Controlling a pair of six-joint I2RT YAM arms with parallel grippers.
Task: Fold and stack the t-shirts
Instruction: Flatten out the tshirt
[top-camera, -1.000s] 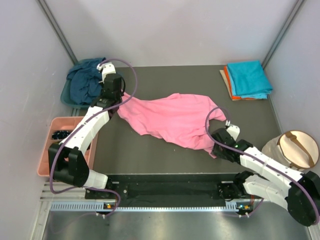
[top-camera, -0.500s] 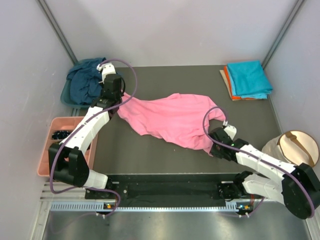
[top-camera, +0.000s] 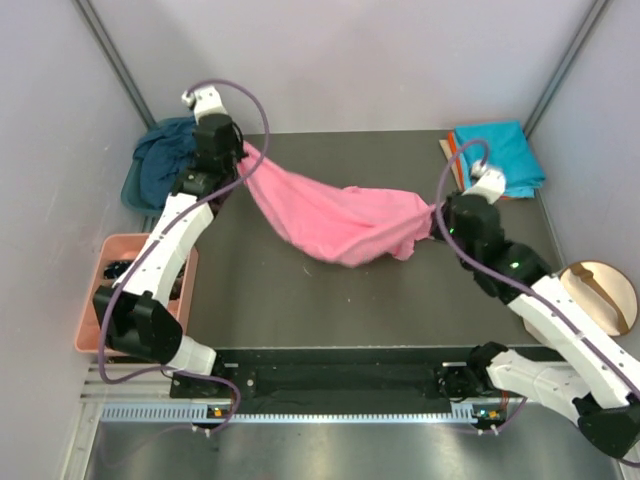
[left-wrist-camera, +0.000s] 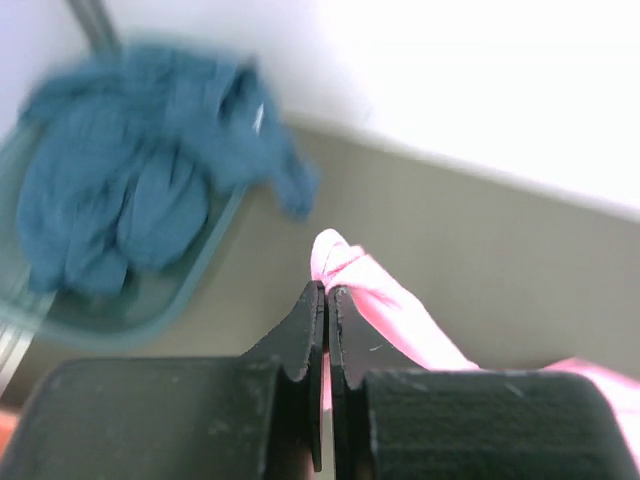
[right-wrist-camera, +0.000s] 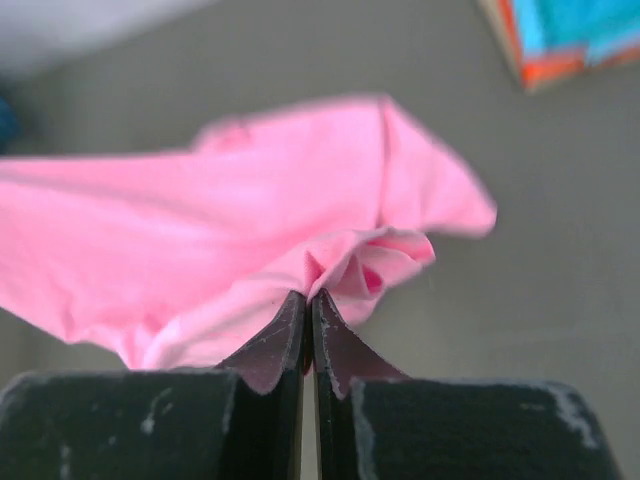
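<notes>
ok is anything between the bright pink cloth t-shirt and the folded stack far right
Nothing visible lies on the table between them. The left gripper and right gripper are shut on the bright pink cloth t-shirt; only the right arm stands before the folded turquoise t-shirt on the orange one.

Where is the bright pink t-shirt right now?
In the top view, the pink t-shirt stretches across the middle of the table, gripped between the left claw, near the navy shirt, and the right claw, near the folded turquoise shirt.
</notes>
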